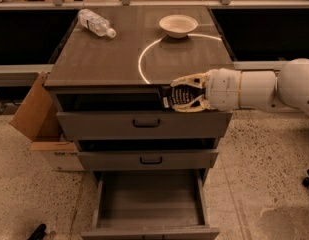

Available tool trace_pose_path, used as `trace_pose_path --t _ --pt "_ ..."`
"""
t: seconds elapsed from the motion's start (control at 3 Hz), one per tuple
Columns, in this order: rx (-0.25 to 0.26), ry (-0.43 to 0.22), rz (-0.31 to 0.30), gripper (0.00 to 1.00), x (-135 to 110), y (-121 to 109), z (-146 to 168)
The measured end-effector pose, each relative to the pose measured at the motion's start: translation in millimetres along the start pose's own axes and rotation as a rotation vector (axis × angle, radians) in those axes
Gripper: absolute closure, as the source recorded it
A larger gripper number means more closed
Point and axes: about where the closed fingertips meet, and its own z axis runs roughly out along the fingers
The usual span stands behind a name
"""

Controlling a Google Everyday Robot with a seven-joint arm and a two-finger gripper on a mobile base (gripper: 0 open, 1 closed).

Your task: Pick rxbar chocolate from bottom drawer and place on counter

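Observation:
My gripper (177, 93) reaches in from the right and is shut on the rxbar chocolate (175, 95), a flat black bar with white lettering held between the cream fingers (190, 79). It hangs in front of the cabinet at the level of the counter's front edge, just above the top drawer. The counter (109, 59) is the grey-brown wood-grain top with a bright light arc. The bottom drawer (151, 204) stands pulled open below, its grey floor bare.
A clear plastic bottle (95, 23) lies at the counter's back left. A white bowl (178, 25) sits at the back right. A cardboard box (41, 124) stands left of the cabinet. Two upper drawers with black handles (146, 123) are slightly open.

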Motion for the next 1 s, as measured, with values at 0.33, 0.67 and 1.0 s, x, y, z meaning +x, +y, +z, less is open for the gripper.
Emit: trace_pose_path --t 0.33,0.67,1.0 --pt "0.000 0.000 0.000 1.00 0 0 0" --pt "0.018 -0.023 0.009 1.00 2 -13 1" --pt "0.050 -0.059 0.038 1.00 8 -38 0"
